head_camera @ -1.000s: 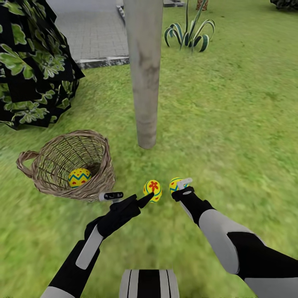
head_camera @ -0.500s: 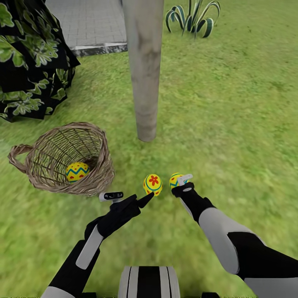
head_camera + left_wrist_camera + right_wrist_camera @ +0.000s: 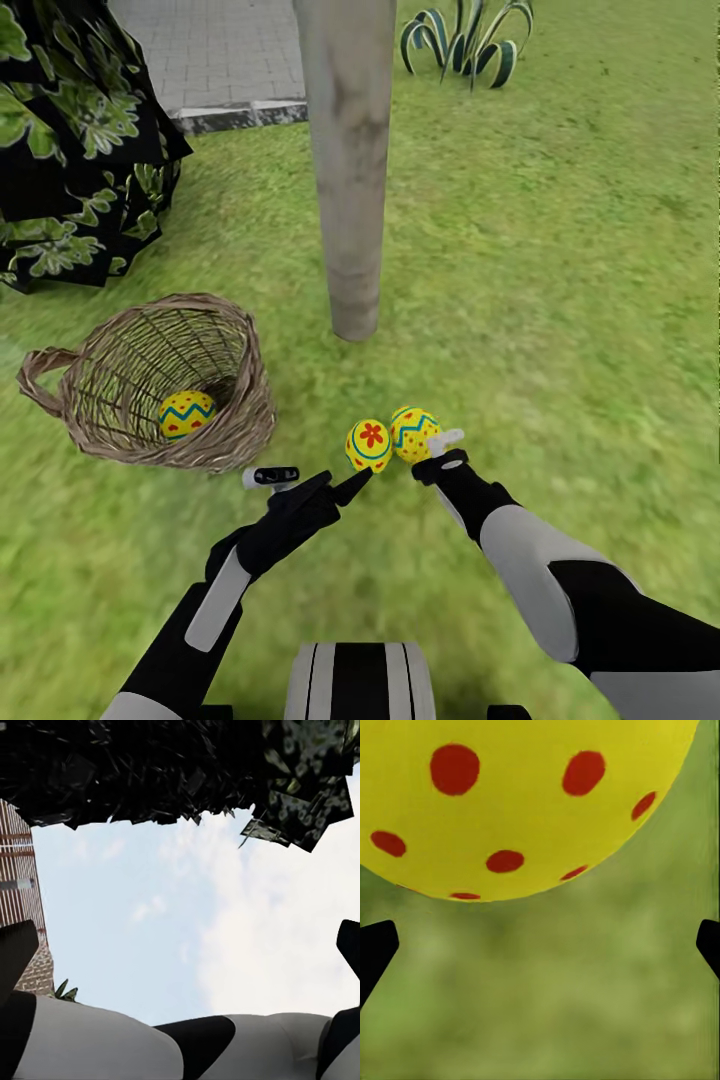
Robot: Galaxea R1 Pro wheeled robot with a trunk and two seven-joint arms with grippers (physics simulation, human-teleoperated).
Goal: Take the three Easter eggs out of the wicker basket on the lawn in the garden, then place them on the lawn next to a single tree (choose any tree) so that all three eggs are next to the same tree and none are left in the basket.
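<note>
Now, 2 eggs touching on the lawn (image 3: 560, 300) near the tree (image 3: 350, 180), flower egg (image 3: 369, 445), dotted egg (image 3: 413, 432), right gripper (image 3: 447, 449) spread empty beside it, left gripper (image 3: 310, 478) wide open, empty, 1 egg (image 3: 186, 414) in the tipped wicker basket (image 3: 240, 420).

Both your arms reach forward and low.
Your left gripper (image 3: 310, 478) gapes wide; your right gripper (image 3: 446, 449) is parted, empty.
</note>
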